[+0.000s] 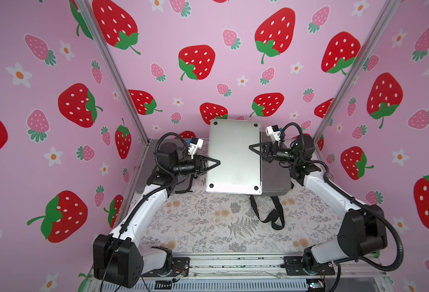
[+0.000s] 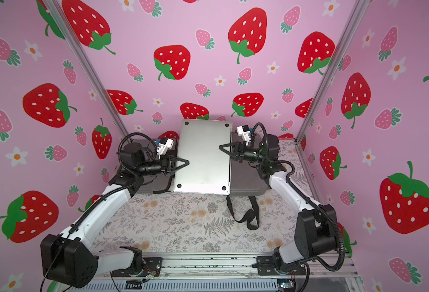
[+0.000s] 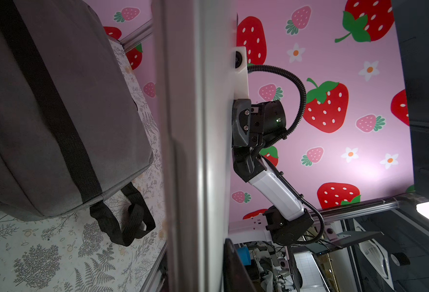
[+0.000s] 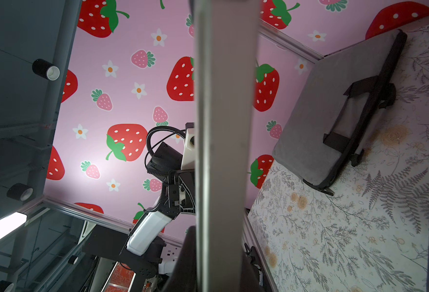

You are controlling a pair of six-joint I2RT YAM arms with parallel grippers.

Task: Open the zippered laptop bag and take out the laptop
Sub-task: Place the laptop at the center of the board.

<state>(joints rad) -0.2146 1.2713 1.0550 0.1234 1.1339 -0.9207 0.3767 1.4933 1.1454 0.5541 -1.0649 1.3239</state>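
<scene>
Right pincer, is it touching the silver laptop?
Touching. The top views show the right pincer gripping the laptop's right edge.

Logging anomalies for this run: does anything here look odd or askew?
The laptop is bottom-side up, rubber feet showing. It hangs in the air above the grey bag, pinched at opposite edges by the left tool and right tool. Nothing looks spilled or damaged.

Bright even light, wide-angle edge distortion, blurred wrist-view foregrounds
</scene>
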